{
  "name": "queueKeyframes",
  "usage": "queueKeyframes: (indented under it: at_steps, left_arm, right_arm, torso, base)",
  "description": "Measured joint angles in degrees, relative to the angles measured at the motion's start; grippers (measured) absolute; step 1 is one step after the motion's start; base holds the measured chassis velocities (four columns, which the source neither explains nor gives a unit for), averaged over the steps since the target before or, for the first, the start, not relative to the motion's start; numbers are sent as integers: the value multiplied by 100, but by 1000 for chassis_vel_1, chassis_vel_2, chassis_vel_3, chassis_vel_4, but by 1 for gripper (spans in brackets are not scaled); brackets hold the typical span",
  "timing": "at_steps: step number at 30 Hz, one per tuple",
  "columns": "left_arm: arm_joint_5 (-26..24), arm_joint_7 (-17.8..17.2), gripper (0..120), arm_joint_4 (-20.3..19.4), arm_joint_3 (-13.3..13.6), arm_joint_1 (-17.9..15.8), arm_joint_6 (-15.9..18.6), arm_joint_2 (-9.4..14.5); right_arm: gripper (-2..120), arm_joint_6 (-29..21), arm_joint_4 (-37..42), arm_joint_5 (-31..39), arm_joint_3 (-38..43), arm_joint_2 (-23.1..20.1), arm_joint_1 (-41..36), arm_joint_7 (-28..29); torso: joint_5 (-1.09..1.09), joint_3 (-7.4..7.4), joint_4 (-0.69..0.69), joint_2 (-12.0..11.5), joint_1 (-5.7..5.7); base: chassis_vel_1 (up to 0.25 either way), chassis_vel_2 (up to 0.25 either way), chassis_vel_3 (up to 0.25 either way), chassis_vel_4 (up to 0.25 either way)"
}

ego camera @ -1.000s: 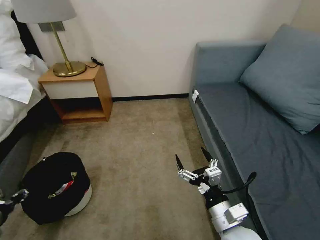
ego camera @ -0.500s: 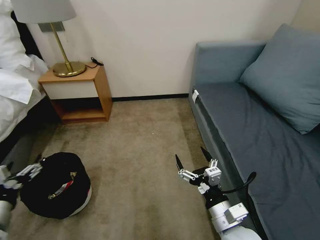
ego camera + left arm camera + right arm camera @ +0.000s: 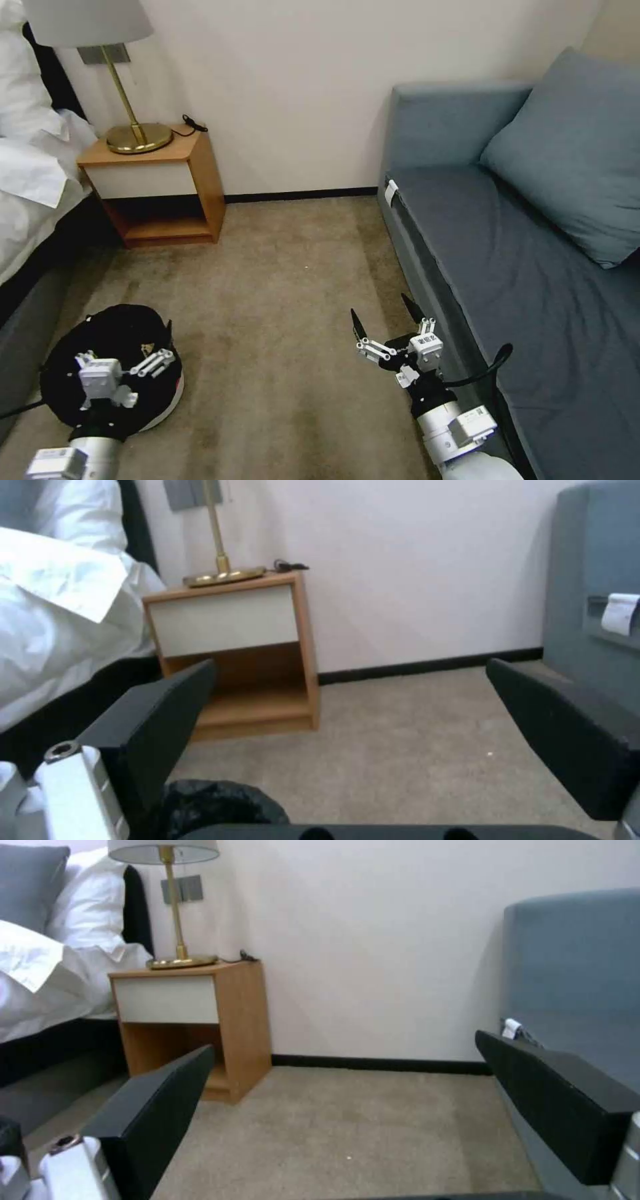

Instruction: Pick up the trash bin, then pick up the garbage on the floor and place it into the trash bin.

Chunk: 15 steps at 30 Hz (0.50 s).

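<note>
Standing on the beige carpet (image 3: 280, 313) at the lower left of the head view, the trash bin (image 3: 163, 400) is seen with its white body and black bag liner, close beside the dark base of the bed (image 3: 30, 200). The left gripper (image 3: 127, 340) is held directly above the bin's opening, its two black fingers spread wide apart and nothing gripped between them. In the left wrist view, a fold of the black liner (image 3: 220, 805) is seen just below those parted fingers (image 3: 160, 715). A trace of tan-gold is glimpsed inside the bin, beside the gripper; what it is cannot be told.

The right gripper (image 3: 385, 319) is held above the carpet, just beside the front edge of the grey-blue sofa (image 3: 507, 267), with its fingers likewise spread and nothing held. A large cushion (image 3: 567, 153) is propped at the sofa's far end.

Against the wall, between bed and sofa, a wooden nightstand (image 3: 167, 187) is placed, and a brass lamp (image 3: 137, 133) is set on its top.
</note>
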Motion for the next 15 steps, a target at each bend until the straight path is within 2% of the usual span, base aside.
queueKeyframes:
  at_steps: [15]
  left_arm:
    - [-30, -20, 100, 18, -28, -16, 52, 13]
  right_arm:
    - [100, 0, 0, 0, 0, 0, 0, 0]
  torso:
    - [0, 0, 0, 0, 0]
  base:
    - [0, 0, 0, 0]
